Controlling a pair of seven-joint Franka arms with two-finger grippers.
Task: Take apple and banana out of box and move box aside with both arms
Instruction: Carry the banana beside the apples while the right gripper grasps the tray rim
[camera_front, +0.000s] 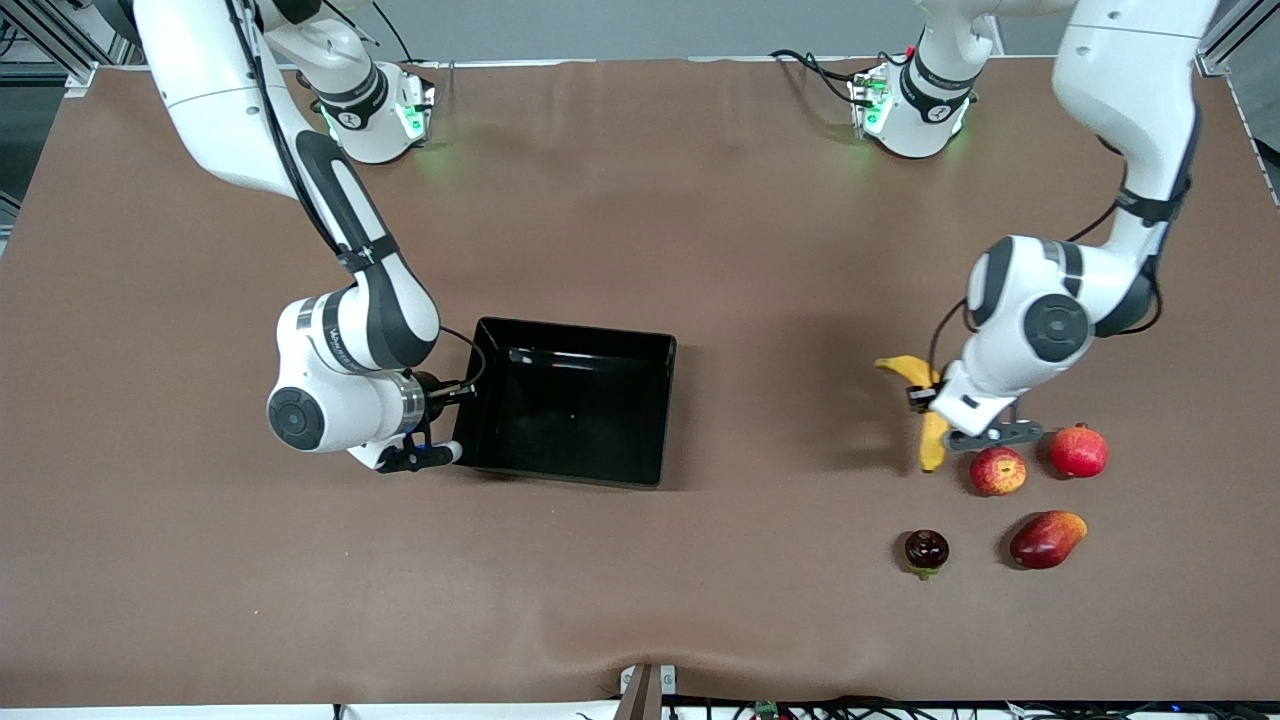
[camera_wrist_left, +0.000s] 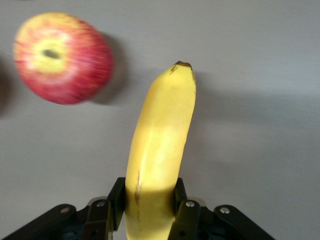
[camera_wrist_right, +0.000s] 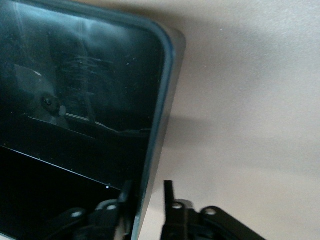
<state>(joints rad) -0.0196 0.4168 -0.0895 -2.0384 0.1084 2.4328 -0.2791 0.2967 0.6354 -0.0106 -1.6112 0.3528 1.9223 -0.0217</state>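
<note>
My left gripper (camera_front: 938, 405) is shut on the yellow banana (camera_front: 934, 447), gripping it across its middle near the left arm's end of the table. In the left wrist view the banana (camera_wrist_left: 160, 135) runs out from between the pads of the left gripper (camera_wrist_left: 150, 200). The streaked apple (camera_wrist_left: 62, 57) lies close beside its tip. The apple (camera_front: 997, 471) rests on the table. The black box (camera_front: 570, 415) sits mid-table. My right gripper (camera_front: 452, 425) is open astride the box wall (camera_wrist_right: 155, 125) at the right arm's end, one finger inside and one finger (camera_wrist_right: 168, 192) outside with a gap.
A red pomegranate (camera_front: 1078, 451) lies beside the apple. A red-yellow mango (camera_front: 1047, 539) and a small dark fruit (camera_front: 926, 551) lie nearer to the front camera. The brown table top (camera_front: 640, 200) spreads between the box and the arm bases.
</note>
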